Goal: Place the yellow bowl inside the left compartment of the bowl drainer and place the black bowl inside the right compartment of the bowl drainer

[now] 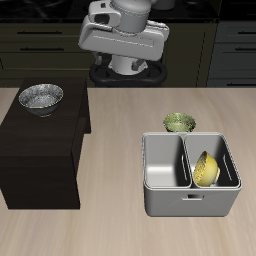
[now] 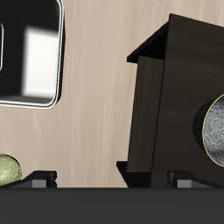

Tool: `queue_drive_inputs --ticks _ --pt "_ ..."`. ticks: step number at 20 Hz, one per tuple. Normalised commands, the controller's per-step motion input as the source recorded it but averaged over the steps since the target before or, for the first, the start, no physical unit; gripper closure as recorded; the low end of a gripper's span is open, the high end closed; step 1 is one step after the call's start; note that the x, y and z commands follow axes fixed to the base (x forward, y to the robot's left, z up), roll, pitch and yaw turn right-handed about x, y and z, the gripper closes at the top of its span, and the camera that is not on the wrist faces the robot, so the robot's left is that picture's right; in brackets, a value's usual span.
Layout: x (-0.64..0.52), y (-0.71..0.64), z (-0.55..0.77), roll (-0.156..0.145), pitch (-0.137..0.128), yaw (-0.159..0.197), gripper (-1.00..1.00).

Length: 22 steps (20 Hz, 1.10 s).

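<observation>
The yellow bowl (image 1: 206, 170) stands tilted on its edge inside the bowl drainer (image 1: 190, 207), in the well farther from the dark cabinet; the other well holds nothing. The black bowl (image 1: 41, 98), silvery-grey and speckled, sits upright on top of the dark cabinet (image 1: 40, 150); the wrist view shows part of its rim (image 2: 215, 131). My gripper (image 1: 122, 45) hangs high over the back of the table, away from both bowls. Its fingers (image 2: 39, 179) are spread wide with nothing between them, so the gripper (image 2: 112, 180) is open. The wrist view also catches one drainer well (image 2: 31, 52).
An olive-green bowl (image 1: 179, 123) sits on the table just behind the drainer and also shows in the wrist view (image 2: 7, 168). The tall dark cabinet (image 2: 171, 96) stands beside the drainer with a strip of bare wood between them.
</observation>
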Motion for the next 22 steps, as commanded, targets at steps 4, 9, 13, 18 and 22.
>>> queue_drive_inputs --ticks 4,9,13,18,22 --pt "-0.07 -0.31 0.16 -0.017 -0.027 -0.017 -1.00" --pt "-0.09 -0.24 0.21 0.058 -0.029 0.019 -1.00" --pt "-0.04 -0.40 0.25 -0.019 -0.048 0.015 -1.00" --pt "0.09 -0.29 0.15 -0.024 -0.024 0.015 -1.00" --pt "0.14 -0.36 0.08 -0.047 -0.004 -0.037 -1.00"
